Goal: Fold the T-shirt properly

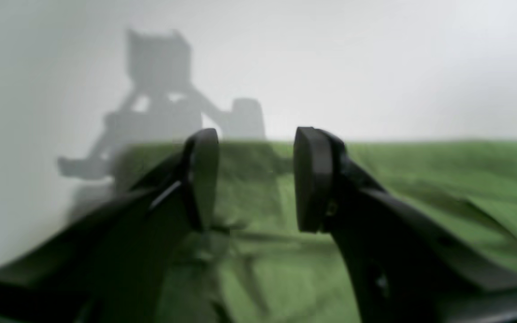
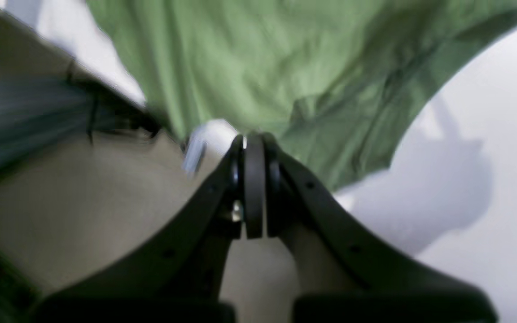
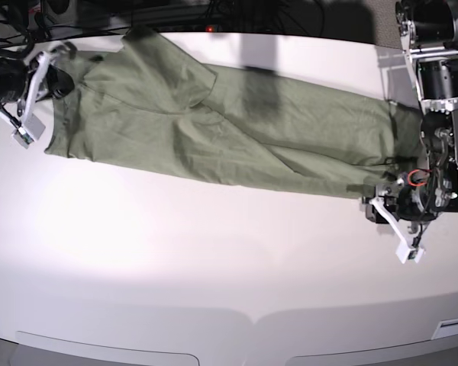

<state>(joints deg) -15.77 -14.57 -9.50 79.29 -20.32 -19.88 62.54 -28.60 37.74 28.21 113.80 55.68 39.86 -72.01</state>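
Note:
The sage-green T-shirt lies stretched out long and wrinkled across the back half of the white table, running from far left to right. My left gripper hangs low at the shirt's right end. In the left wrist view this left gripper stands open over the T-shirt, with nothing between its fingers. My right gripper is at the shirt's left end. In the right wrist view, which is blurred, the right gripper is shut at the edge of the T-shirt; no cloth shows between its pads.
Dark cables and equipment run along the table's back edge. The left arm's column stands at the back right corner. Bare table spreads in front of the shirt to the near edge.

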